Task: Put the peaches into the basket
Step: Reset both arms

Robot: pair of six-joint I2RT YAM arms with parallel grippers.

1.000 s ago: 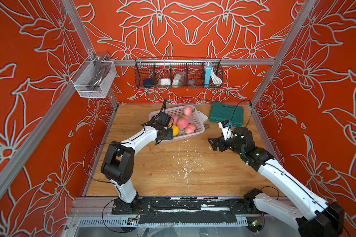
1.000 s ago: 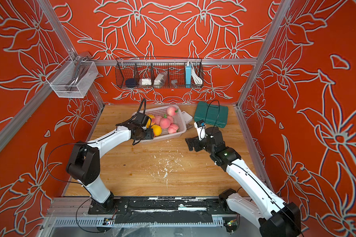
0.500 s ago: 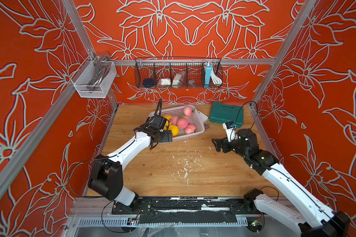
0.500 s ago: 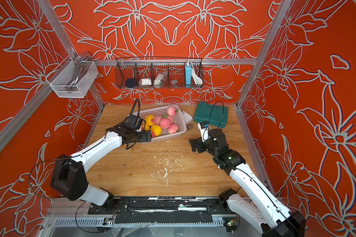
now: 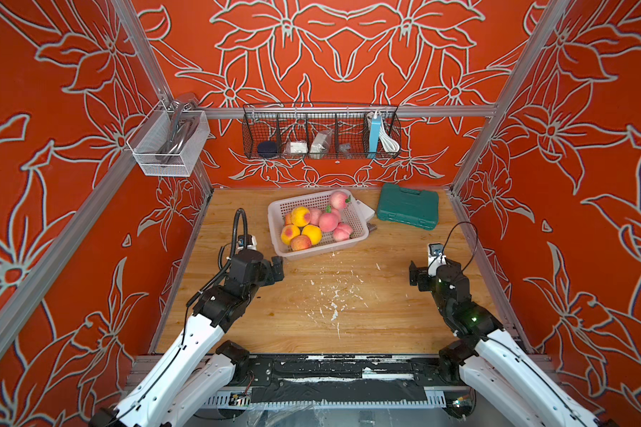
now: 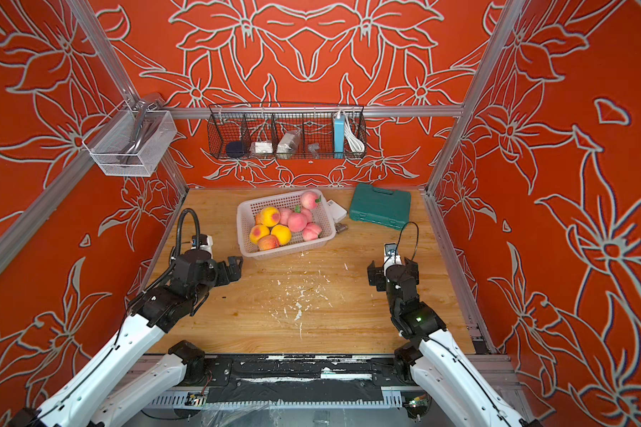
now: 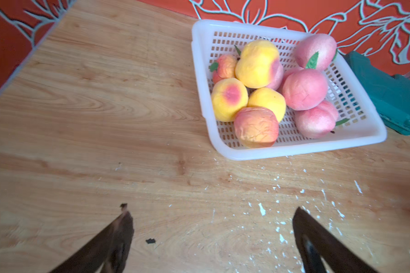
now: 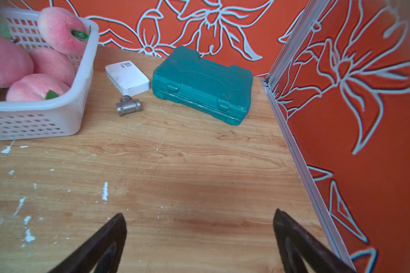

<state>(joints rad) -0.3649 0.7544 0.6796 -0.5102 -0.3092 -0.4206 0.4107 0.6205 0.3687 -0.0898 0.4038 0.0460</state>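
Observation:
The white basket point(image 5: 274, 229) stands at the back middle of the wooden table, shown in both top views point(image 6: 243, 229). Several peaches point(image 5: 328, 222), pink and yellow-orange, are piled inside it. No peach lies loose on the table. My left gripper point(image 5: 276, 270) hovers just in front of the basket's near left corner, open and empty. In the left wrist view its fingers point(image 7: 212, 212) spread wide over bare wood, with the basket point(image 7: 199, 71) and the peaches point(image 7: 258, 63) ahead. My right gripper point(image 5: 432, 273) is open and empty at the right side point(image 8: 199, 214).
A green case point(image 5: 408, 207) lies at the back right, with a white box point(image 8: 128, 78) and a metal tee fitting point(image 8: 128, 105) between it and the basket. A black wire rack point(image 5: 321, 131) and a silver mesh box point(image 5: 169, 144) hang on the walls. White flecks point(image 5: 334, 295) dot the table's middle.
The left gripper opened, left a yellow peach in the basket and drew back toward the near left. The right arm drew back to the right.

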